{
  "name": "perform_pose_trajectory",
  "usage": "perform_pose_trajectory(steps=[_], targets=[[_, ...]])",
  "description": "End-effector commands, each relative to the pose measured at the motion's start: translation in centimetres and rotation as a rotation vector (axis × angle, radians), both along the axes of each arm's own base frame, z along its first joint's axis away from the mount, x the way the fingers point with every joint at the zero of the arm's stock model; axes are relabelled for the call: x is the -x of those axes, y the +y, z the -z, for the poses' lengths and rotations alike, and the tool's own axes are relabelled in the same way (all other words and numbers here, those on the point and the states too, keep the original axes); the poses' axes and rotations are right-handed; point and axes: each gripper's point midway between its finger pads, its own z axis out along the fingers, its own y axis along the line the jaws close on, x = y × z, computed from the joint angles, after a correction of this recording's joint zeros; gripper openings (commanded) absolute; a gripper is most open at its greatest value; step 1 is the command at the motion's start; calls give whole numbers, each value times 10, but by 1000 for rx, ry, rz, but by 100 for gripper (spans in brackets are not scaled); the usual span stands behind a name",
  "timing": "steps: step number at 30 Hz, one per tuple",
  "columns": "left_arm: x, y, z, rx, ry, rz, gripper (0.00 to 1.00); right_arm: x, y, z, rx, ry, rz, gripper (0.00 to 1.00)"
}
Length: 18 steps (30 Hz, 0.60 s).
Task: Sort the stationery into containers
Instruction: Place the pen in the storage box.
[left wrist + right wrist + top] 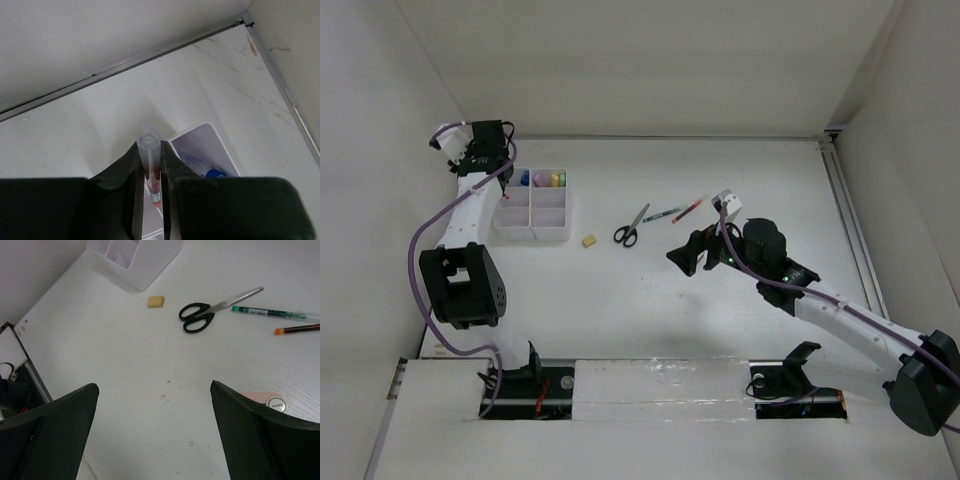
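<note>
Lettering on green pen [270, 314] illegible; left tool [150, 157] grips red pen [149, 142].

The left arm [460, 215] reaches up from its base toward the far left corner, wrist bent over. The left gripper [149, 157] has its jaws closed on a thin clear pen [148, 142]. The right arm [840, 315] stretches diagonally inward from the near right. The right gripper [154, 386] points nearly level with its jaws spread wide, holding nothing.
</note>
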Motion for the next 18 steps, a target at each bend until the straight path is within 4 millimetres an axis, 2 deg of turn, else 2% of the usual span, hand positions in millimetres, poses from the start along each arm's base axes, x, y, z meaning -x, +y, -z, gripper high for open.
perform_pose_trajectory(steps=[1, 4, 5, 9, 10, 11, 12, 15, 18], targets=[[-6, 11, -21, -27, -103, -64, 0, 4, 1, -11, -19, -51, -30, 100], [-14, 6, -6, 3, -102, -43, 0, 4, 1, -11, -19, -51, -30, 100], [-16, 5, -8, 8, -114, -36, 0, 3, 2, -7, -12, -43, -30, 100], [-23, 1, 7, 37, -117, -26, 0, 3, 2, -4, -7, -35, -30, 100], [-23, 1, 17, 45, -101, -33, 0, 3, 2, -4, -7, -35, -30, 100], [-26, -2, 16, 58, -118, -27, 0, 3, 2, -4, -7, -35, -30, 100], [-25, -2, 26, 71, -108, -38, 0, 3, 2, -4, -7, -35, -30, 100], [-28, -6, 36, 94, -106, -28, 0, 2, 2, -4, -1, -42, -32, 100], [-29, -8, 44, 103, -95, -19, 11, 2, 2, -4, -1, -42, -32, 100]])
